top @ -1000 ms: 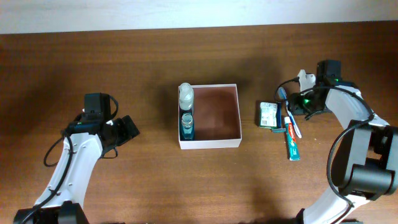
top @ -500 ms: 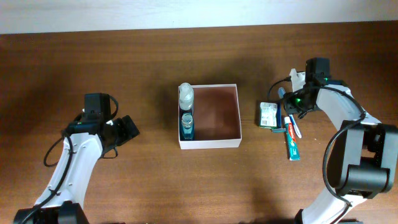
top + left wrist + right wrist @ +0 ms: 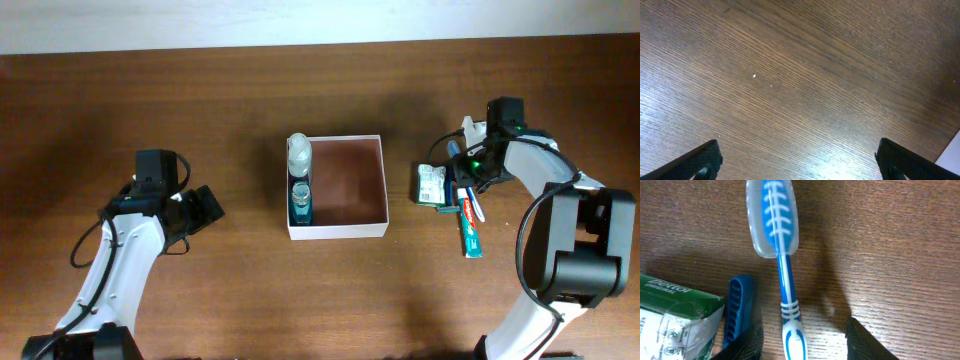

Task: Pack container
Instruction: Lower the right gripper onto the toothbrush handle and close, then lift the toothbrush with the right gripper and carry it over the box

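The container [image 3: 338,230], a white-walled square box with a reddish-brown inside, sits mid-table. A clear bottle [image 3: 299,152] and a blue bottle [image 3: 300,201] lie along its left wall. To its right lies a blue-and-white toothbrush [image 3: 471,198] [image 3: 781,265], its head under a clear cap. My right gripper [image 3: 460,180] [image 3: 805,347] is open and low over the toothbrush, one finger on each side of the handle with gaps between. My left gripper [image 3: 207,210] [image 3: 802,167] is wide open above bare wood, holding nothing.
A green-and-white packet [image 3: 432,184] [image 3: 675,315] lies just left of the toothbrush, with a blue ribbed piece [image 3: 738,305] between them, close to my right gripper's left finger. A toothpaste tube [image 3: 470,228] lies below the toothbrush.
My right arm has swung left and come down over the toothbrush, and its jaws have narrowed slightly. The left arm has stayed still.
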Robot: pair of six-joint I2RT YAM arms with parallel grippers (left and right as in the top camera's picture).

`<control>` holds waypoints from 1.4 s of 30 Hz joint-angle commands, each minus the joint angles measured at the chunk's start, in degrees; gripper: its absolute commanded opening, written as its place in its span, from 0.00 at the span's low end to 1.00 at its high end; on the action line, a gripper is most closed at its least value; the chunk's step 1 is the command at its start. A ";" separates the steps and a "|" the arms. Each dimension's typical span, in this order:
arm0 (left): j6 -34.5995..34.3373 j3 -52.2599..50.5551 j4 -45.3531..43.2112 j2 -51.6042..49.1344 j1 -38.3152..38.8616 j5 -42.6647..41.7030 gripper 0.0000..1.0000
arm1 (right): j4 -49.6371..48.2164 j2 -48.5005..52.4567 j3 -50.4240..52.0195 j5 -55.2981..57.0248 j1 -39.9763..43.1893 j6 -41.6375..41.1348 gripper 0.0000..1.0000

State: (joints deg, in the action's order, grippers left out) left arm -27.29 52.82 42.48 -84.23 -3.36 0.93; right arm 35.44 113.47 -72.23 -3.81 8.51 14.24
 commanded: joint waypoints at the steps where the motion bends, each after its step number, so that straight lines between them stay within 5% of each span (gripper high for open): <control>1: 0.11 0.09 0.00 -0.48 -0.17 0.39 1.00 | 0.31 2.19 0.42 -0.17 -0.20 -0.13 0.38; 13: 0.11 0.09 0.00 -0.48 -0.17 0.39 1.00 | 0.81 1.97 0.07 -0.22 -0.26 -0.24 0.12; 21: 0.11 0.09 0.00 -0.48 -0.17 0.39 1.00 | 1.16 1.97 -0.11 -0.24 -0.26 -1.46 0.04; 31: 0.11 0.09 0.00 -0.48 -0.17 0.39 1.00 | 1.95 1.86 -0.83 -0.22 -0.26 -2.73 0.04; 42: 0.11 0.09 0.00 -0.48 -0.17 0.39 1.00 | 16.70 1.20 -15.96 -0.22 -0.26 -4.50 0.04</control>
State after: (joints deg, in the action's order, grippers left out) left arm -27.29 52.82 42.50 -84.23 -3.36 0.91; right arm 50.46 114.65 -83.68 -3.55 8.58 10.44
